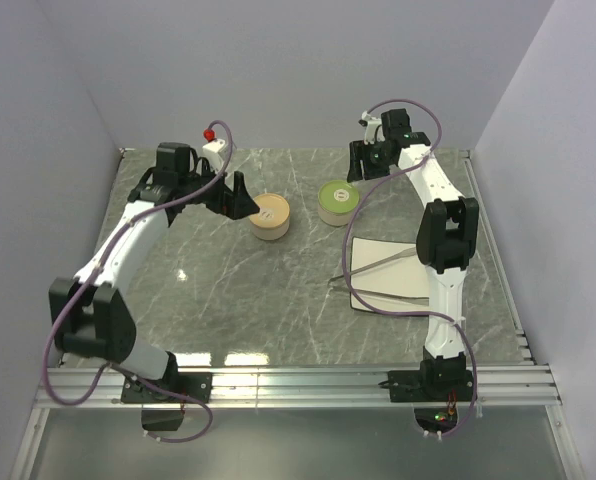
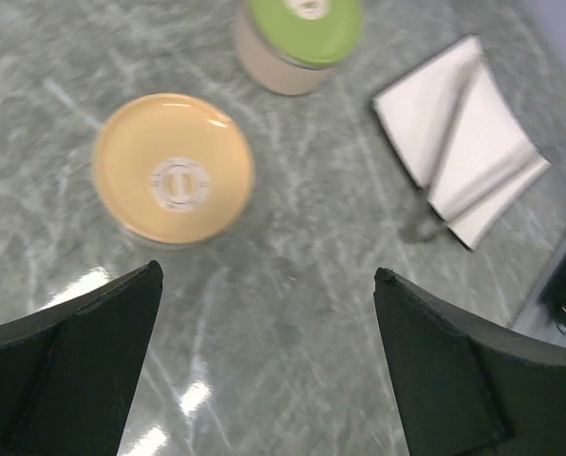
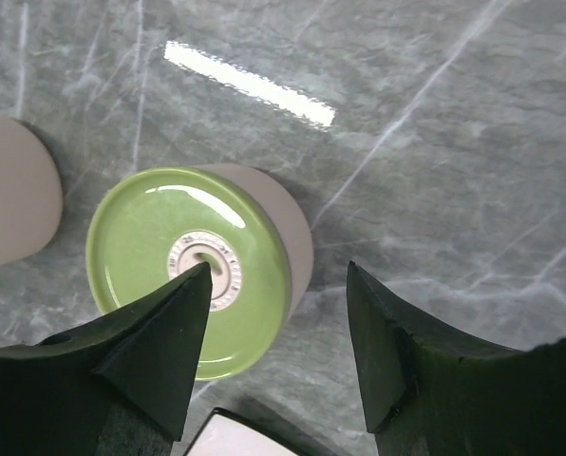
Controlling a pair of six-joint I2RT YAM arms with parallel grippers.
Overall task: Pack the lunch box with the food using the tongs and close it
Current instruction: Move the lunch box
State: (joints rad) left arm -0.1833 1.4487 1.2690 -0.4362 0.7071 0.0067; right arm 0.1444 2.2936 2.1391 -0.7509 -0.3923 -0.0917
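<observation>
The lunch box shows as two round beige tins with their lids on, one orange-lidded (image 1: pixel 270 214) (image 2: pixel 174 169), one green-lidded (image 1: pixel 336 198) (image 3: pixel 188 271). The silver tongs (image 1: pixel 378 264) (image 2: pixel 451 133) lie on a white mat (image 1: pixel 403 280), their arms spread in a narrow V. My left gripper (image 1: pixel 240 197) (image 2: pixel 266 273) hangs wide open just left of the orange tin, with only table between its fingers. My right gripper (image 1: pixel 363 165) (image 3: pixel 279 268) is open above the green tin, one finger over the lid's middle, the other past its rim. The food is out of view.
The white mat (image 2: pixel 473 142) (image 3: pixel 231 439) lies on the right half of the grey marble table (image 1: pixel 228 300). Pale walls close off the back and both sides. A metal rail (image 1: pixel 298 380) runs along the near edge by the arm bases.
</observation>
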